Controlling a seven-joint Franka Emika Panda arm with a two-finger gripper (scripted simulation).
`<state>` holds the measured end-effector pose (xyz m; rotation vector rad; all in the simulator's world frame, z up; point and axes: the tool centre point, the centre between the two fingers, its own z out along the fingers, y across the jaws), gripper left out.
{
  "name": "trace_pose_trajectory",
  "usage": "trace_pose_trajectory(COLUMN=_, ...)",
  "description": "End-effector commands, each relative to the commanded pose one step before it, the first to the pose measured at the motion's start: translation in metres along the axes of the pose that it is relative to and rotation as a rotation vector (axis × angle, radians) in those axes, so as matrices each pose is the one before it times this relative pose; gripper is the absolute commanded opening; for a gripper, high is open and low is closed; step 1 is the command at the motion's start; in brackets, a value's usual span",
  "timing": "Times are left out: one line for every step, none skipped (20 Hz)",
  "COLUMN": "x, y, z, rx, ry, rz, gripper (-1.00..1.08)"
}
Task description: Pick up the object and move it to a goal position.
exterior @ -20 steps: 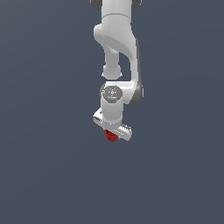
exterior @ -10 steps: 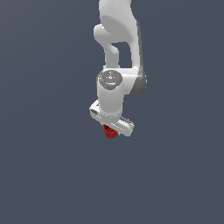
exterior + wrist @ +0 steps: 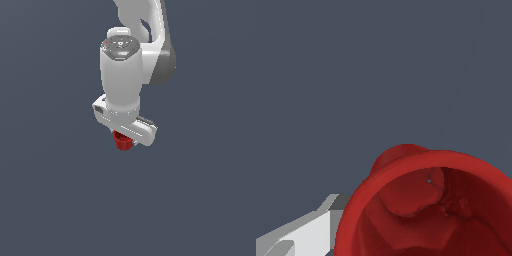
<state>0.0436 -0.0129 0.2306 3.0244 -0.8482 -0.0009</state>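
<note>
Jaws apparently pinch the red cup against plain grey backdrop.

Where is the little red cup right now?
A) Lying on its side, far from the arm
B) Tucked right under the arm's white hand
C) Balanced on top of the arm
B: in the exterior view the red cup sticks out just beneath the white hand, and the wrist view shows its hollow top up close.
</note>
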Motion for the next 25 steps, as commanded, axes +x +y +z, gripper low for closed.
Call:
trace_pose_trajectory(x=0.00565, y=-0.00088, z=-0.02783, rx=0.0004, ry=0.00088, rz=-0.00001, gripper=-1.0)
trace_pose_trajectory(x=0.00231, y=-0.00044, z=-0.01027, rx=0.0, ry=0.0, rz=0.0, gripper=-1.0)
trace_pose_trajectory(x=0.0023, y=-0.00046, z=-0.0101, rx=0.0, ry=0.0, rz=0.0, gripper=-1.0)
trace_pose_trajectory(x=0.00221, y=-0.00059, z=-0.00941, rx=-0.00049, ry=0.00004, rz=0.00001, gripper=-1.0)
trace_pose_trajectory(x=0.00211, y=-0.00045, z=-0.00891, rx=0.0, ry=0.0, rz=0.0, gripper=-1.0)
trace_pose_trajectory(x=0.00199, y=-0.00044, z=-0.00828, rx=0.0, ry=0.0, rz=0.0, gripper=-1.0)
trace_pose_trajectory(x=0.00187, y=-0.00042, z=-0.00768, rx=0.0, ry=0.0, rz=0.0, gripper=-1.0)
trace_pose_trajectory(x=0.00175, y=-0.00041, z=-0.00709, rx=0.0, ry=0.0, rz=0.0, gripper=-1.0)
trace_pose_trajectory(x=0.00164, y=-0.00039, z=-0.00652, rx=0.0, ry=0.0, rz=0.0, gripper=-1.0)
trace_pose_trajectory(x=0.00154, y=-0.00038, z=-0.00595, rx=0.0, ry=0.0, rz=0.0, gripper=-1.0)
trace_pose_trajectory(x=0.00134, y=-0.00058, z=-0.00536, rx=0.00033, ry=-0.00027, rz=-0.00054, gripper=-1.0)
trace_pose_trajectory(x=0.00133, y=-0.00036, z=-0.00488, rx=0.0, ry=0.0, rz=0.0, gripper=-1.0)
trace_pose_trajectory(x=0.00121, y=-0.00033, z=-0.00438, rx=0.0, ry=0.0, rz=0.0, gripper=-1.0)
trace_pose_trajectory(x=0.0011, y=-0.00031, z=-0.00392, rx=0.0, ry=0.0, rz=0.0, gripper=-1.0)
trace_pose_trajectory(x=0.00099, y=-0.00028, z=-0.00349, rx=0.0, ry=0.0, rz=0.0, gripper=-1.0)
trace_pose_trajectory(x=0.00088, y=-0.00026, z=-0.00307, rx=0.0, ry=0.0, rz=0.0, gripper=-1.0)
trace_pose_trajectory(x=0.00079, y=-0.00023, z=-0.00266, rx=0.0, ry=0.0, rz=0.0, gripper=-1.0)
trace_pose_trajectory(x=0.00069, y=-0.00021, z=-0.00227, rx=0.0, ry=0.0, rz=0.0, gripper=-1.0)
trace_pose_trajectory(x=0.0006, y=-0.0002, z=-0.00189, rx=0.0, ry=0.0, rz=0.0, gripper=-1.0)
trace_pose_trajectory(x=0.00051, y=-0.00018, z=-0.00151, rx=0.0, ry=0.0, rz=0.0, gripper=-1.0)
trace_pose_trajectory(x=0.00043, y=-0.00017, z=-0.00115, rx=0.0, ry=0.0, rz=0.0, gripper=-1.0)
trace_pose_trajectory(x=0.00038, y=-0.00013, z=-0.00078, rx=0.00037, ry=-0.00026, rz=-0.0002, gripper=-1.0)
trace_pose_trajectory(x=0.00026, y=-0.00013, z=-0.00049, rx=0.0, ry=0.0, rz=0.0, gripper=-1.0)
trace_pose_trajectory(x=0.00017, y=-0.0001, z=-0.00022, rx=0.0, ry=0.0, rz=0.0, gripper=-1.0)
trace_pose_trajectory(x=0.00006, y=-0.00004, z=-0.00005, rx=0.0, ry=0.0, rz=0.0, gripper=-1.0)
